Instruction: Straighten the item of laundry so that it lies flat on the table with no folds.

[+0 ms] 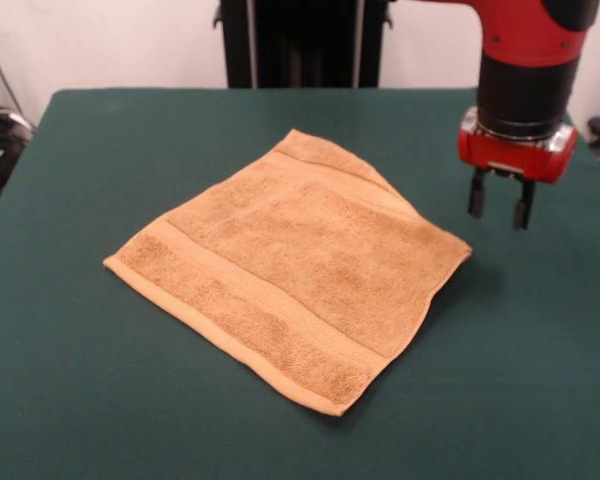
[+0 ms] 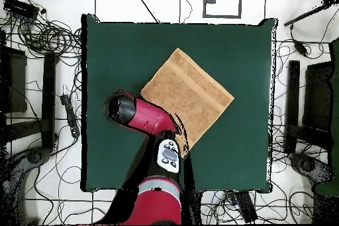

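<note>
Here the towel (image 1: 290, 265) lies spread on the dark green table (image 1: 100, 400), turned so that its corners rather than its sides point toward the table's edges, giving a diamond outline in both views. Taking the towel as the landmark: in the front view one corner points toward the table's far edge, one toward the near edge, and the other two to either side. A woven band runs parallel to the hem along the near-left side, and a second band runs along the opposite, far-right side. The cloth appears flat over nearly all of its area; along the far-right side, between the far corner and the right-hand corner, a low ridge shows where the border seems slightly raised or doubled. Whether this is a true fold cannot be told.

The gripper (image 1: 497, 205) hangs from the red and black arm (image 1: 525, 60) just beyond the towel's right-hand corner in the front view, above bare table and apart from the cloth. Its two dark fingers (image 1: 476, 192) point downward with a narrow gap between them, and nothing is held. In the overhead view the arm (image 2: 142, 114) crosses the towel (image 2: 189, 91) at its lower-left side and hides the gripper itself.
</note>
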You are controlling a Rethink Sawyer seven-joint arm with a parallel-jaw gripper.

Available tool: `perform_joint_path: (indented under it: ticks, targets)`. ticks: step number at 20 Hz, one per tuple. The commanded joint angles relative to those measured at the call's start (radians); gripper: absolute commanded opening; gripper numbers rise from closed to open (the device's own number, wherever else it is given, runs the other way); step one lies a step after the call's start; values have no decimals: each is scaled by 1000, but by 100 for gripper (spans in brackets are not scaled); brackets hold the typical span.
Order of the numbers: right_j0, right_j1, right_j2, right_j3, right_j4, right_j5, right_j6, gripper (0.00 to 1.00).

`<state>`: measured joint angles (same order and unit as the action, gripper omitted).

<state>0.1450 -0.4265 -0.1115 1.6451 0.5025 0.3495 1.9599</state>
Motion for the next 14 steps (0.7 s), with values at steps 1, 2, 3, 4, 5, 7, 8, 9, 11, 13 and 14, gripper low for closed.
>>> perform_joint_path:
  ticks: [1, 2, 3, 4, 5, 7, 8, 9, 11, 13, 14]
  targets:
    - [31, 37, 0, 42, 37, 20, 269, 100]
    - [26, 36, 5, 43, 37, 25, 264, 100]
    - [19, 37, 2, 37, 30, 27, 250, 100]
    - [21, 38, -13, 27, 22, 43, 244, 100]
    - [24, 38, -33, 12, 8, 60, 232, 100]
    - [29, 23, -73, -10, -18, 113, 215, 100]
    - [26, 14, -74, -11, -20, 128, 210, 100]
    - [23, 16, -71, -11, -19, 122, 205, 100]
    - [12, 33, -58, -15, -15, 95, 193, 100]
    - [2, 56, -57, -20, -19, 71, 178, 100]
    - [9, 61, -75, -27, -27, 78, 176, 100]
